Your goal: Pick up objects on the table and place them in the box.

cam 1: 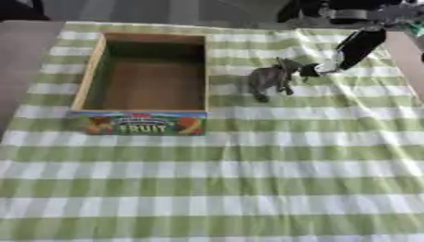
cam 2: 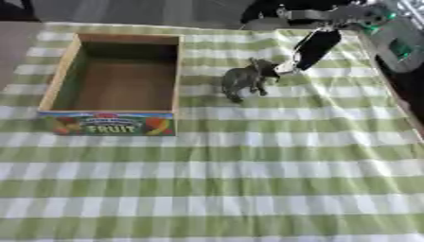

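Note:
A grey toy animal [cam 1: 270,80] stands upright on the green-and-white checked cloth, to the right of the box and a little apart from it. The box [cam 1: 89,71] is an open cardboard tray with a brown floor and nothing in it; its front panel [cam 1: 145,124] reads FRUIT. My right hand [cam 1: 356,47], black, reaches down from the upper right corner, and its tip is well above the table, not yet near contact with the toy. How the hand is closed is not visible. My left hand shows in neither view.
The checked cloth [cam 1: 248,189] covers most of the table down to the near edge. The table's right edge [cam 2: 389,85] runs close behind my right arm. The grey and green device [cam 2: 397,42] at the upper right is part of my right arm.

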